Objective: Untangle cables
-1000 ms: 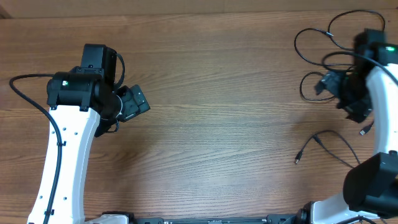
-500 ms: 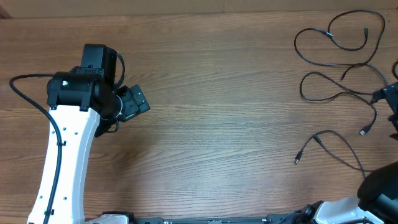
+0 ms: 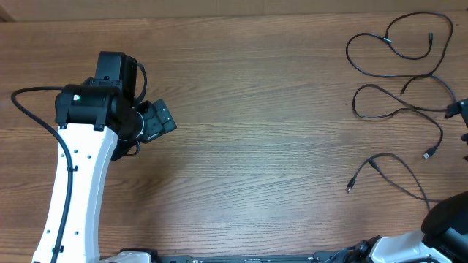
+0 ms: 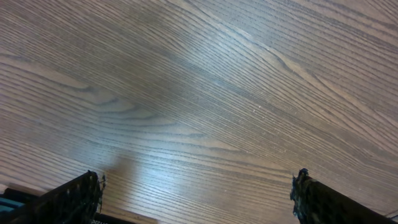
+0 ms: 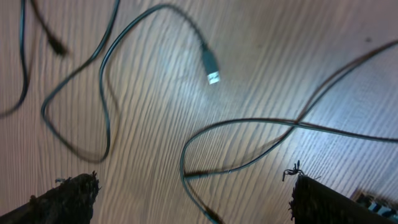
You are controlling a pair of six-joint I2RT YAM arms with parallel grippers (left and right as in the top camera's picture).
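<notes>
The white left arm, black at the wrist, rises from the near edge and bends rightward. Its black two-finger left pincer is spread wide, holding nothing. The white-and-black right arm sits mostly beyond the overhead view's right edge. Its black right pincer gapes equally wide, also holding nothing.

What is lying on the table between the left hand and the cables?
Nothing: in the overhead view, only bare wooden table separates the left hand from the cables at the far right.
</notes>
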